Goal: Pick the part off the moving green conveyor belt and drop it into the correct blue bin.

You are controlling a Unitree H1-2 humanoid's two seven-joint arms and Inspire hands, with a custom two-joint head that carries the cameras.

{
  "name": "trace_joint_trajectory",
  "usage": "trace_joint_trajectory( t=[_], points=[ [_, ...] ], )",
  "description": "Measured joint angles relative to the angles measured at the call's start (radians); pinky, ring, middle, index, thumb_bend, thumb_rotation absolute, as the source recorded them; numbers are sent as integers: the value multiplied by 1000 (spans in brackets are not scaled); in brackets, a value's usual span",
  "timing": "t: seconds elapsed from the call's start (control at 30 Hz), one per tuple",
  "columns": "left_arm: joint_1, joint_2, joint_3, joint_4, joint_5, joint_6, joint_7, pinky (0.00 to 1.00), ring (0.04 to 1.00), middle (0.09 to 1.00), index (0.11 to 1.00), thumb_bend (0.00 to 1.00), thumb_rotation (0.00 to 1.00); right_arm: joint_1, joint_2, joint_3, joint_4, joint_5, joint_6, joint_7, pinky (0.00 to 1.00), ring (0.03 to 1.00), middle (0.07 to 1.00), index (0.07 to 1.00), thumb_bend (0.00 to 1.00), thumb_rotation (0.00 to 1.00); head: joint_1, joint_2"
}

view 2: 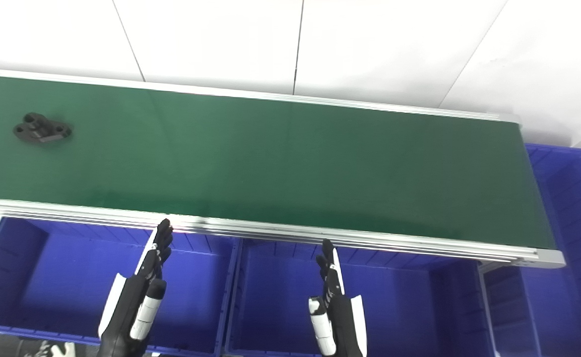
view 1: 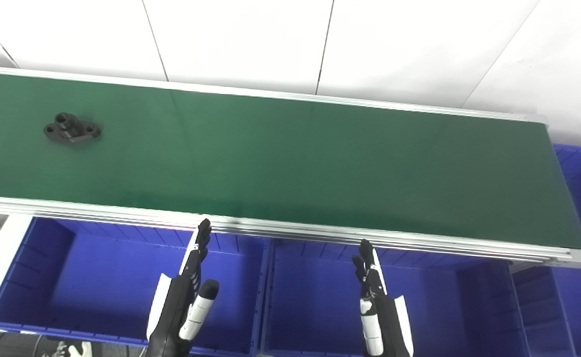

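both hands (view 1: 186,297) (view 1: 377,302) open over blue bins (view 1: 62,267); part (view 1: 72,129) on belt (view 1: 290,158).

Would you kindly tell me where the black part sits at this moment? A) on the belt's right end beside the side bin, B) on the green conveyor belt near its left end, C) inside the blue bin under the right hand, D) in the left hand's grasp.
B: the black part lies alone on the green conveyor belt far left, while the left hand and right hand hold nothing.
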Motion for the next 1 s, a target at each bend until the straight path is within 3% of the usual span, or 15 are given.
trace_joint_trajectory(
  t=[0.8, 1.0],
  points=[
    [-3, 2, -2, 22, 5, -2, 0, 1000, 1000, 1000, 1000, 731, 983, -3, -1, -1, 18, -1, -3, -1, 1000, 979, 1000, 1000, 841, 1000, 5, -35],
    [-5, 1, 0, 46, 5, -14, 2, 1000, 1000, 1000, 1000, 727, 990, -9, -3, -2, 48, 0, -10, -1, 1000, 979, 1000, 1000, 816, 1000, 21, -84]
  ],
)
